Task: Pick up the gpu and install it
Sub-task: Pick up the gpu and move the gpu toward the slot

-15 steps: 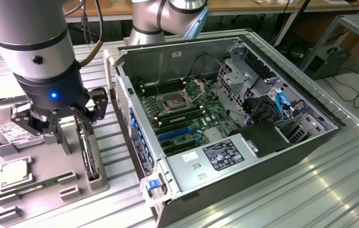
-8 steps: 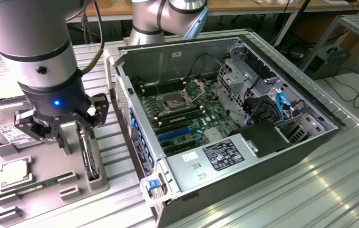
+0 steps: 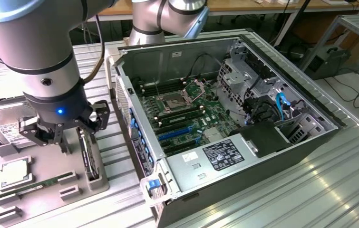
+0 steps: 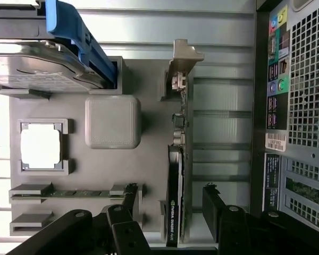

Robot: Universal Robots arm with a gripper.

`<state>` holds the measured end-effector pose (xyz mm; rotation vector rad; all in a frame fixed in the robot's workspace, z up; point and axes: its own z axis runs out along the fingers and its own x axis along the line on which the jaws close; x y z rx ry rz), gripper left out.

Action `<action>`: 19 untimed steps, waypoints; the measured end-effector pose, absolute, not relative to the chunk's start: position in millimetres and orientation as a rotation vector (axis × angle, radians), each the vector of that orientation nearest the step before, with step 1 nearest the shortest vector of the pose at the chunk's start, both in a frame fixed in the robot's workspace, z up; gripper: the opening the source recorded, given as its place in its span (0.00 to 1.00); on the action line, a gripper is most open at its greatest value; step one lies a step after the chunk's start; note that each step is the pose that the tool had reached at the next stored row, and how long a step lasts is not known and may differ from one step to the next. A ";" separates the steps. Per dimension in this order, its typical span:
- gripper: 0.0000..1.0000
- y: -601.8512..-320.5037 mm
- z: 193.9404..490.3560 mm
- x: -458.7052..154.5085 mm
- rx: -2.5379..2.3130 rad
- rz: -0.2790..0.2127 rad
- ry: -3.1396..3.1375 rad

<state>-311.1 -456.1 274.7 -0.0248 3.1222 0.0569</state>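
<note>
The gpu (image 4: 175, 175) is a thin dark card standing on its edge in a slot of the grey holder tray (image 4: 149, 79), with its pale metal bracket (image 4: 183, 58) at one end. In the exterior view the gpu (image 3: 89, 159) sits at the tray's side nearest the computer case. My gripper (image 4: 170, 199) hovers just above the card and is open. One black finger (image 4: 128, 197) stands on each side of the card, neither touching it. In the exterior view the gripper (image 3: 68, 133) hangs over the tray (image 3: 46, 190) with nothing held.
The tray also carries a hard drive (image 4: 37, 66) in a blue caddy, a processor (image 4: 41, 147), a green memory stick (image 4: 69, 193) and a grey square block (image 4: 112, 121). The open computer case (image 3: 243, 156) lies at the exterior view's right, its motherboard's blue slots (image 3: 176, 133) exposed.
</note>
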 end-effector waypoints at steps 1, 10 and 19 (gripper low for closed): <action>0.60 -456.1 272.5 -311.1 -0.024 0.057 3.122; 0.60 -454.7 252.1 -308.4 0.002 0.056 3.122; 0.60 -452.8 233.1 -307.9 0.019 0.054 3.130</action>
